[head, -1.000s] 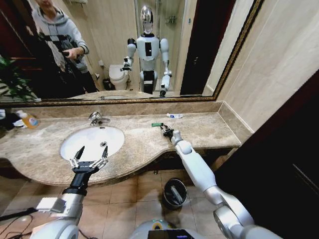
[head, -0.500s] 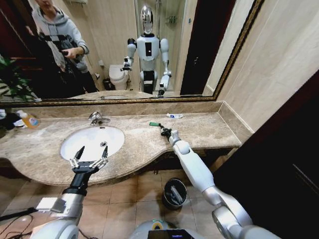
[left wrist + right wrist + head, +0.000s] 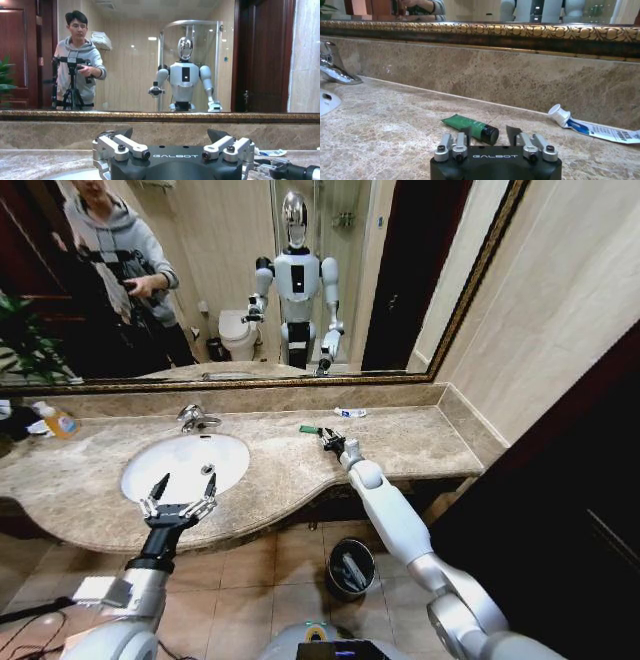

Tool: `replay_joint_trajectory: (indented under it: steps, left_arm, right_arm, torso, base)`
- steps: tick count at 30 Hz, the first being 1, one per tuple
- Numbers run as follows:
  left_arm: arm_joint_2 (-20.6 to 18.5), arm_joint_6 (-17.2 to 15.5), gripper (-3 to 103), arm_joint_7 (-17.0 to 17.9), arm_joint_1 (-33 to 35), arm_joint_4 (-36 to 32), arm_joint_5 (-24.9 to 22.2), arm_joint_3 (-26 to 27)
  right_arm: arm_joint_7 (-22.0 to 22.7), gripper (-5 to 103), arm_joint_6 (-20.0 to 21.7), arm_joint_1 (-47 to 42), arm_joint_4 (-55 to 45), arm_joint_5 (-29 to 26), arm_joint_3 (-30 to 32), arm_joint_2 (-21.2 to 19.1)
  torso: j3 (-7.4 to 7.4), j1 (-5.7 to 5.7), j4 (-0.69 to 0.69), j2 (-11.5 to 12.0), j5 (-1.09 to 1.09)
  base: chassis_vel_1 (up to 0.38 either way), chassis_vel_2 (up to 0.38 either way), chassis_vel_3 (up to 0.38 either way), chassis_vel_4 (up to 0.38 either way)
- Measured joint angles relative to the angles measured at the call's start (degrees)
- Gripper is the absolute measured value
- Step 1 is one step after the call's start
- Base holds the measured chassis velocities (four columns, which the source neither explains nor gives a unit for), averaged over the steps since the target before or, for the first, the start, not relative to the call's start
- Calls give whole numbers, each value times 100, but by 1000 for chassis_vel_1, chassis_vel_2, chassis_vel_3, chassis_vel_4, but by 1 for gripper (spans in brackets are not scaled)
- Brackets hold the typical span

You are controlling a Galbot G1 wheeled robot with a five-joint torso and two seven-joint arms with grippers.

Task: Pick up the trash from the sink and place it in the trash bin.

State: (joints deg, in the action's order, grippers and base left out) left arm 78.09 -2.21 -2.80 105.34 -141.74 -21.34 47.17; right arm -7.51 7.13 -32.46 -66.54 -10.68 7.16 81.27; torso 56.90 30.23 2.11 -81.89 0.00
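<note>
A beige-brown marble tabletop (image 3: pixel 300 470) runs below a wide mirror, with the white oval sink (image 3: pixel 186 464) set into its left part beside a chrome faucet (image 3: pixel 194 417). On the floor below the tabletop edge stands the small black trash bin (image 3: pixel 349 568), already holding a few pale bits.

The left gripper (image 3: pixel 178 502) hovers over the near rim of the sink, its fingers spread wide and holding nothing. The right gripper (image 3: pixel 330 441) reaches far across the tabletop, low over the marble, with its fingers parted narrowly and empty, just short of a small green tube (image 3: pixel 470 128).

The green tube lies flat on the tabletop, well to the right of the sink and near the back wall. In the right wrist view its long axis runs diagonally, with the dark cap end pointing toward the right gripper and the flat tail pointing away toward the faucet side. It looks light, soft-bodied and a little slick; the firmest hold is probably across the middle of the body, close to the cap.

Just beyond it, against the back wall, lies a white-and-blue tube (image 3: pixel 592 127), flattened and crinkled. Its long axis runs along the wall, with its white cap nearest the green tube. It looks very light and floppy, so a pinch near the stiff cap shoulder seems safest.
</note>
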Motion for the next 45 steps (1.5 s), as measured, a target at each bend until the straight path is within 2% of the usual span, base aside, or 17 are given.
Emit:
replay_joint_trajectory:
  steps: [1,2,6,8,12,22,23,25,26,28,35,36,38,40,41,43,45]
  left_arm:
    - [0,0,100,0,0,0,0,0]
    - [0,0,100,0,0,0,0,0]
    - [0,0,100,0,0,0,0,0]
    - [0,0,100,0,0,0,0,0]
    - [0,0,100,0,0,0,0,0]
    - [0,0,100,0,0,0,0,0]
    - [0,0,100,0,0,0,0,0]
    - [0,-1,100,0,0,0,0,0]
    - [0,0,100,0,0,0,0,0]
    - [0,0,100,0,0,0,0,0]
    - [0,0,100,0,0,0,0,0]
    - [0,0,100,0,0,0,0,0]
    - [0,0,100,0,0,0,0,0]
    - [0,0,100,0,0,0,0,0]
    - [0,0,100,0,0,0,0,0]
    - [0,0,100,0,0,0,0,0]
    - [0,0,100,0,0,0,0,0]
  right_arm:
    - [-15,51,-2,22,35,0,-13,1]
    - [-15,51,-2,22,35,0,-13,1]
    - [-72,74,-23,74,125,0,-27,-41]
    - [-82,74,-29,84,145,1,-33,-45]
    - [-187,95,-89,179,305,-2,-90,-28]
    - [-326,103,-326,448,675,-15,-292,99]
    - [-341,99,-357,510,740,-15,-318,142]
    - [-348,99,-373,542,775,-14,-327,167]
    - [-369,89,-399,582,836,-8,-337,208]
    - [-378,89,-417,603,883,-5,-341,236]
    - [-384,57,-476,615,1030,50,-312,264]
    - [-384,57,-476,615,1030,50,-312,264]
    - [-383,46,-478,583,998,52,-295,229]
    - [-383,46,-478,571,975,50,-294,215]
    - [-383,35,-478,547,931,45,-294,186]
    - [-383,35,-477,534,910,43,-294,168]
    - [-384,24,-471,507,867,41,-301,131]
  torso:
    - [0,0,0,0,0]
    - [0,0,0,0,0]
    - [0,0,-1,0,0]
    - [0,0,-1,0,0]
    - [0,0,0,0,0]
    - [0,0,0,0,0]
    - [0,0,0,0,0]
    - [0,0,0,0,0]
    - [0,0,0,0,0]
    - [0,0,0,0,0]
    - [-1,-1,-1,0,0]
    - [-1,-1,-1,0,0]
    - [-2,-1,-1,0,0]
    - [-2,-1,0,0,0]
    - [-2,-1,0,0,0]
    - [-2,-1,0,0,0]
    - [-1,-1,-1,-1,0]
  base:
    - [0,0,0,0]
    - [0,0,0,0]
    - [0,0,0,0]
    - [0,0,0,0]
    - [0,0,0,0]
    - [0,0,0,0]
    - [0,0,0,0]
    - [0,0,0,0]
    - [0,0,0,0]
    - [0,0,0,0]
    - [0,0,0,0]
    - [0,0,0,0]
    - [0,0,0,0]
    - [0,0,0,0]
    - [0,0,0,0]
    - [0,0,0,0]
    - [0,0,0,0]
